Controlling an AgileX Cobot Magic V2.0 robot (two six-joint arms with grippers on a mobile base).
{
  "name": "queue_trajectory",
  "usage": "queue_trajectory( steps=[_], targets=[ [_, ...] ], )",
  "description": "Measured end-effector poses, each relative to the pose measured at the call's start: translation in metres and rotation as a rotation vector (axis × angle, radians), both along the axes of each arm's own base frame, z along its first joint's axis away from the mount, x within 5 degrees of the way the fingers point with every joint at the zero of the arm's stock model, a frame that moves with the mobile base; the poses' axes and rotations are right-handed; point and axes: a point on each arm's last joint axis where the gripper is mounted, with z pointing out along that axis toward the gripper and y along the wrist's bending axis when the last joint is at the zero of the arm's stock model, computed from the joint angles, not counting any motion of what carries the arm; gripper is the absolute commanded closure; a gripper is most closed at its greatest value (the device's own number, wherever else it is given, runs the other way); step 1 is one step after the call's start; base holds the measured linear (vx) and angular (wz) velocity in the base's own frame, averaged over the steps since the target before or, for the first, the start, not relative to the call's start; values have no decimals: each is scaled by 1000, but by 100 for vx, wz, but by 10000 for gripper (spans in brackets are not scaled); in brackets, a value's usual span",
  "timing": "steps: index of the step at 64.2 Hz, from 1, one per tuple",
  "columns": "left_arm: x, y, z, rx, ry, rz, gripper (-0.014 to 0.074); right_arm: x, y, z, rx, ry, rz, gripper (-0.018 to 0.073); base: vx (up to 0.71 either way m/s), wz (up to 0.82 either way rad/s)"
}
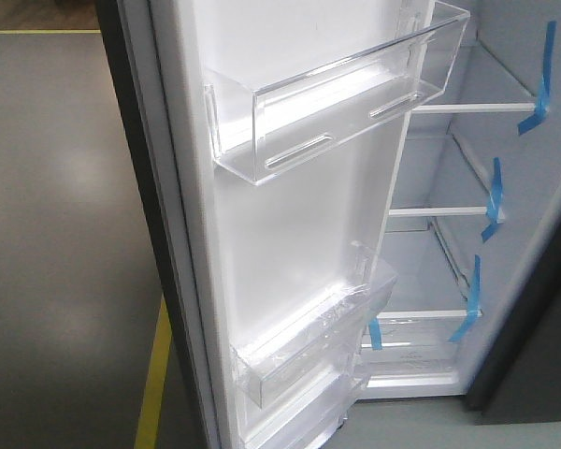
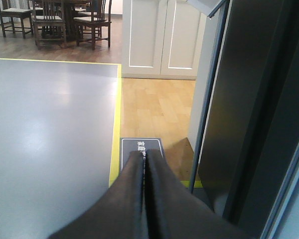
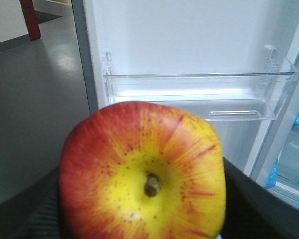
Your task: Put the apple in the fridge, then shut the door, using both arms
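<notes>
Front view shows you the door [image 1: 290, 243] open on the fridge [image 1: 430, 253]; left wrist, the left end effector [image 2: 143, 153] pinched shut, empty; right wrist, the right end effector [image 3: 144, 211] clamping the apple [image 3: 142, 164], which you should next carry inside.

Three views: exterior front-facing, close on the tall white-lined open door [image 1: 290, 224] and white-shelved fridge interior [image 1: 439, 168]; left wrist, facing along that door's dark outer side over grey floor [image 2: 50, 124]; right wrist, very near a round red-yellow apple [image 3: 142, 174], sharing the front view's clear plastic door bin [image 3: 189, 94].
</notes>
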Motion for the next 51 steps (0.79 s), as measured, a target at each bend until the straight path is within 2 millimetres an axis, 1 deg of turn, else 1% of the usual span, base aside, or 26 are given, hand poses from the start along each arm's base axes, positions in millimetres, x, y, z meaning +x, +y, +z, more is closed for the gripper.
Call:
queue_trajectory(
  steps=[51],
  targets=[
    [0,0,0,0,0,0,603,0,0,0,3,-1,2,564,0,0]
  ],
)
